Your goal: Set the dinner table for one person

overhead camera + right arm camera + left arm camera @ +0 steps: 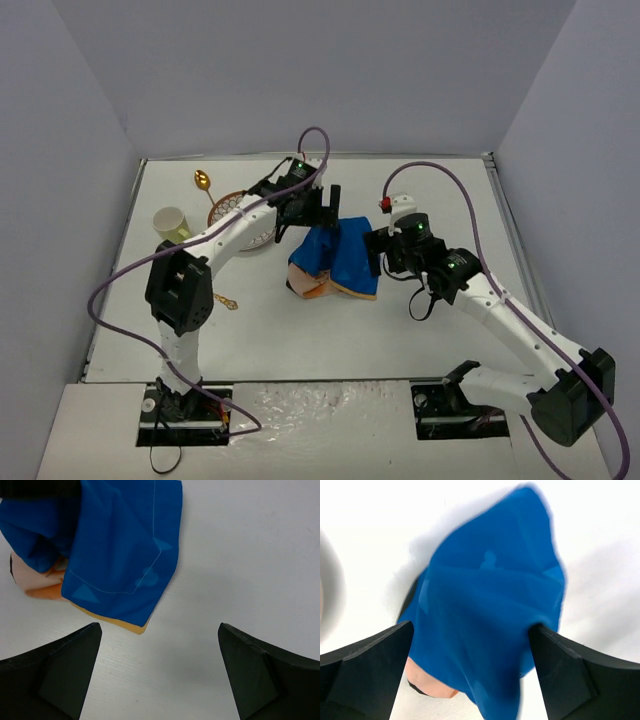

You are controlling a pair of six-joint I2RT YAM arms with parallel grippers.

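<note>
The white dinner table (420, 320) carries a crumpled blue placemat (340, 258) at its middle, with a peach and orange printed part showing at its near left corner. My left gripper (322, 212) hovers at the mat's far end. In the left wrist view its jaws (470, 627) stand wide open with the bunched blue cloth (485, 590) between them. My right gripper (378, 250) is open and empty at the mat's right edge, over bare table (240, 555), with the mat's corner (120, 550) ahead to its left.
A patterned plate (240, 218) lies under my left arm, at the back left. A pale cup (170, 222) stands left of it and a gold spoon (203, 182) lies behind. A small gold utensil (228, 303) lies near the left arm's elbow.
</note>
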